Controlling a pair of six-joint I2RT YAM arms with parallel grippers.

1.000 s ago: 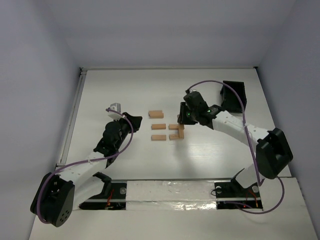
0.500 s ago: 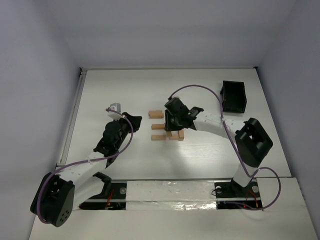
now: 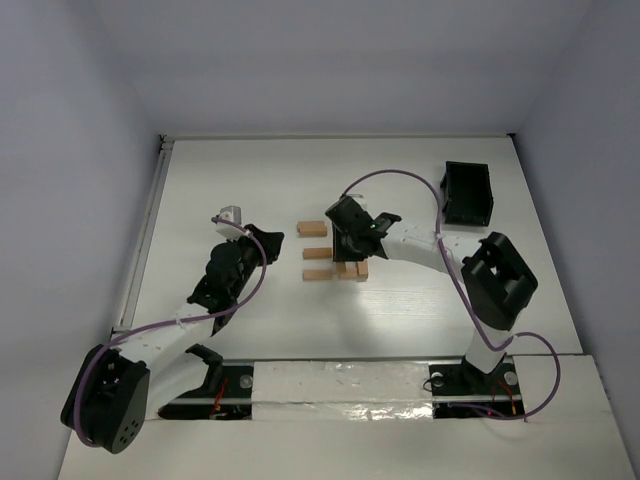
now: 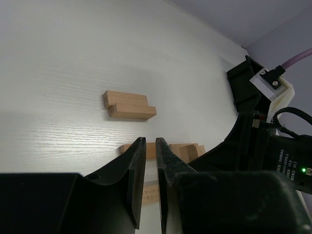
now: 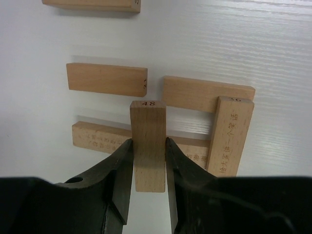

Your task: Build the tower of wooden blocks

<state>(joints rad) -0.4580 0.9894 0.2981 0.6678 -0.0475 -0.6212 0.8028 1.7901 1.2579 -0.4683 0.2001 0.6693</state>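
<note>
While I am keeping the right claw (image 5: 148, 142) clamped on the held block (image 5: 147, 161), the one stamped 48 on its end, I am working on the second layer of the wood block tower (image 3: 352, 267). It is sitting mid-surface, just right of a column of four loose blocks (image 3: 316, 253). So far it is showing two base blocks (image 5: 207, 93) lying side by side, with a crosswise block (image 5: 230, 141) resting across their right ends. I am hanging the held block over the left ends of that pair, turned the same way as the crosswise block. I cannot tell from either view whether it is touching the wood below yet.

As I judge it, the next move is calling for a straight descent. The block should stay parallel to its neighbour and span both base blocks. Only then should the jaws part, gently, so that nothing underneath is getting nudged.

The left claw (image 4: 151, 144) is waiting near the left of the blocks, its jaws barely apart and gripping nothing. The black box (image 3: 468, 195) is sitting well off to the far right of the surface (image 3: 250, 170).
</note>
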